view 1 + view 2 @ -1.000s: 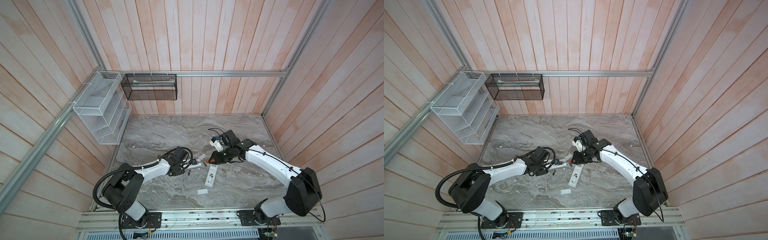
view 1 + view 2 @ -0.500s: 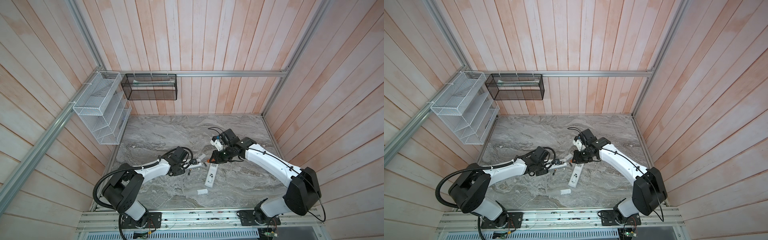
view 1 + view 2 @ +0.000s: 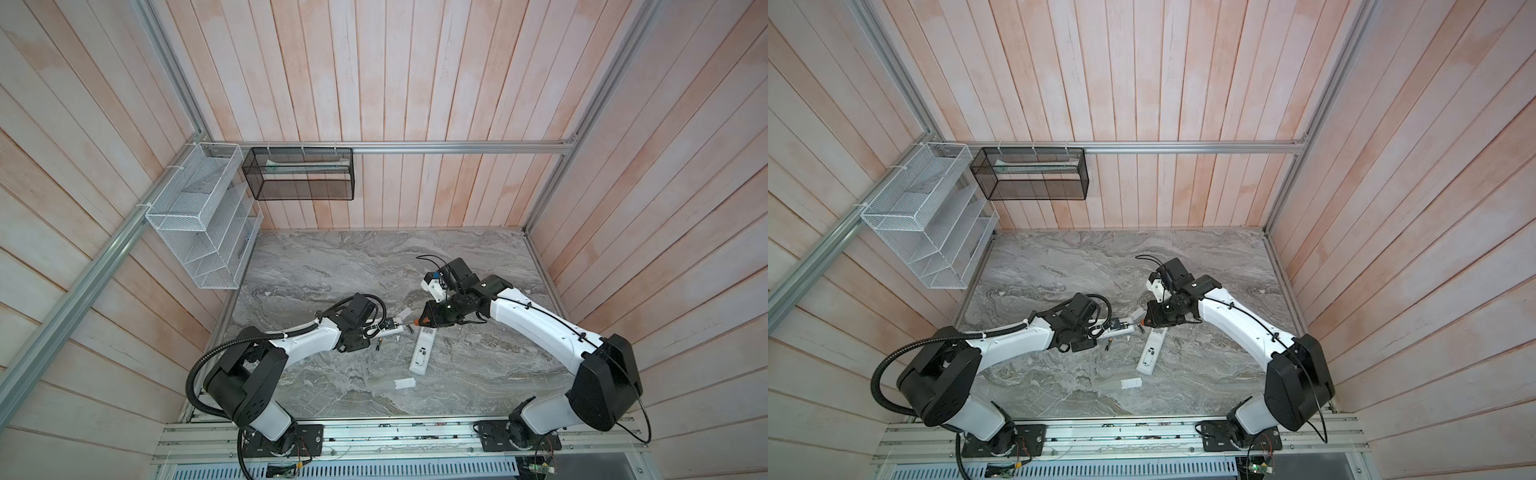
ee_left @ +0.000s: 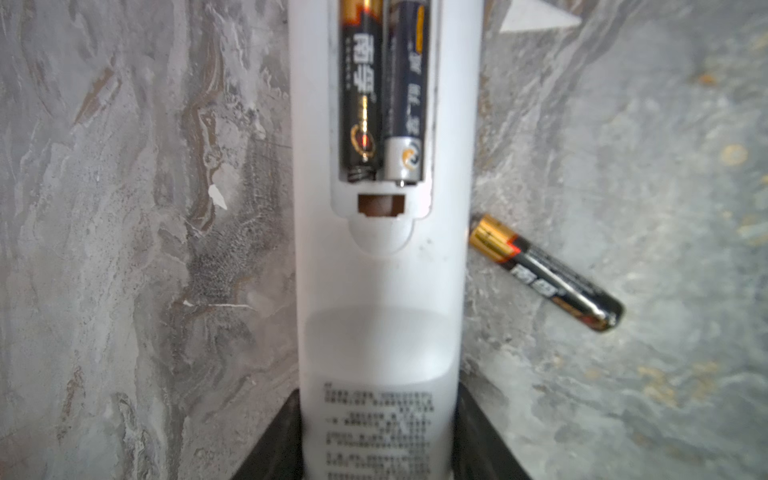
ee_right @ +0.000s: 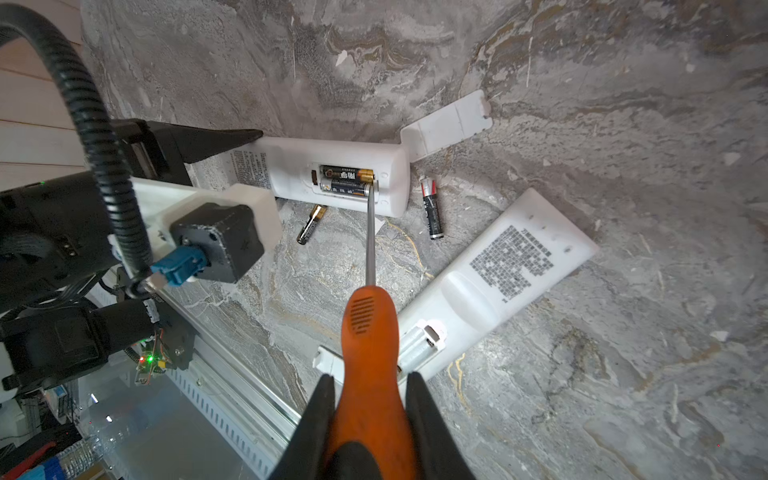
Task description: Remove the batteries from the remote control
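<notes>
My left gripper point(image 4: 378, 415) is shut on the sides of a white remote control point(image 4: 382, 291) lying back-up on the marble, its battery bay uncovered. Two batteries point(image 4: 361, 83) sit side by side in the bay. My right gripper point(image 5: 370, 378) is shut on the orange handle of a screwdriver point(image 5: 368, 324). The screwdriver's shaft reaches to the gold end of the bay's batteries point(image 5: 349, 179). Two loose batteries lie on the table beside the remote, one point(image 5: 311, 224) near its middle and one point(image 5: 431, 208) past its end. In both top views the grippers point(image 3: 384, 330) point(image 3: 1152, 318) meet mid-table.
A second white remote point(image 5: 498, 270) with an empty bay lies close to the screwdriver handle. One white cover point(image 5: 449, 124) rests by the held remote's end, another point(image 3: 404, 383) nearer the front rail. A white wire rack point(image 3: 203, 216) and a black mesh basket point(image 3: 299, 174) hang on the walls.
</notes>
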`<action>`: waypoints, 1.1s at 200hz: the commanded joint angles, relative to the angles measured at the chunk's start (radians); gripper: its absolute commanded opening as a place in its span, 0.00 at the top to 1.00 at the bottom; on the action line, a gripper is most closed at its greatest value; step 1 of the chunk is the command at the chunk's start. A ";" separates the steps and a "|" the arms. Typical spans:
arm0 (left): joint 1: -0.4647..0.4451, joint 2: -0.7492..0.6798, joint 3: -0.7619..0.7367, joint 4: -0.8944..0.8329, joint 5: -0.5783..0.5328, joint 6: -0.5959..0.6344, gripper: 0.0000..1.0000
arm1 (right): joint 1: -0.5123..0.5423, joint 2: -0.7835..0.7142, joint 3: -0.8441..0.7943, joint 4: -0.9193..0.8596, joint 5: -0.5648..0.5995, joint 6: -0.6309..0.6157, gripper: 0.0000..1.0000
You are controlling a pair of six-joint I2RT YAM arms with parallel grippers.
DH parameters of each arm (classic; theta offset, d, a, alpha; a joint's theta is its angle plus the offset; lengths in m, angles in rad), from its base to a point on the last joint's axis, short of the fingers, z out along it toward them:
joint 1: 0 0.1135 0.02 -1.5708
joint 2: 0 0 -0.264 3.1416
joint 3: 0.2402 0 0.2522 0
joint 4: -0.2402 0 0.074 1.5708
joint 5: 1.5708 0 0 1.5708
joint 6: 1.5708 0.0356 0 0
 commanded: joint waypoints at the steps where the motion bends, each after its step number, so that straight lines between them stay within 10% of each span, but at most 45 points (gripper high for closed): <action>1: -0.007 0.005 -0.012 -0.007 0.024 0.021 0.87 | -0.001 0.006 -0.032 0.053 -0.031 -0.002 1.00; 220: -0.005 0.051 -0.012 -0.012 0.020 0.014 0.91 | 0.117 -0.074 0.014 0.106 -0.197 -0.110 1.00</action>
